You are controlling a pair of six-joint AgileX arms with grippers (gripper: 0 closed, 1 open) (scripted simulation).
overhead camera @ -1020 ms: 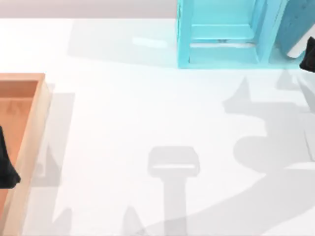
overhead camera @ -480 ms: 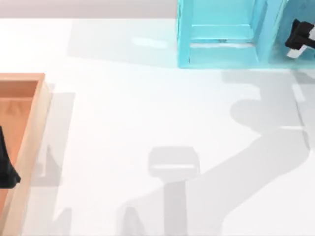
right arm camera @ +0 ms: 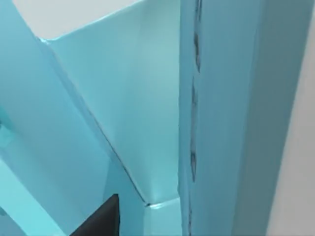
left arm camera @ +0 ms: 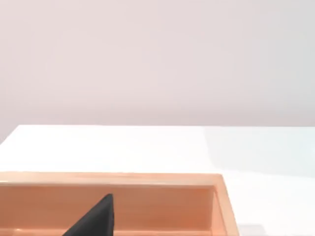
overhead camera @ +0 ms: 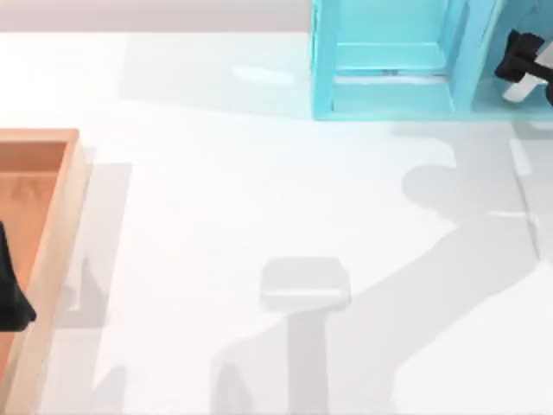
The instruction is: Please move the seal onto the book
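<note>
The right gripper (overhead camera: 524, 62) is being held against the light cyan shelf unit (overhead camera: 389, 60), its jaws' state indiscernible, while the left gripper (overhead camera: 10, 290) is being kept over the wooden tray (overhead camera: 52, 233).

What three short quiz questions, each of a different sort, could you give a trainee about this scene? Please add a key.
1. True or false: the wooden tray lies at the right side of the table.
2. Choose one: the right claw is close beside which thing?
A. the cyan shelf unit
B. a red bowl
C. a stack of plates
3. Fill in the missing word: the left claw hangs over the wooden ____.

Key
1. False: it lies at the left side.
2. A
3. tray
</note>
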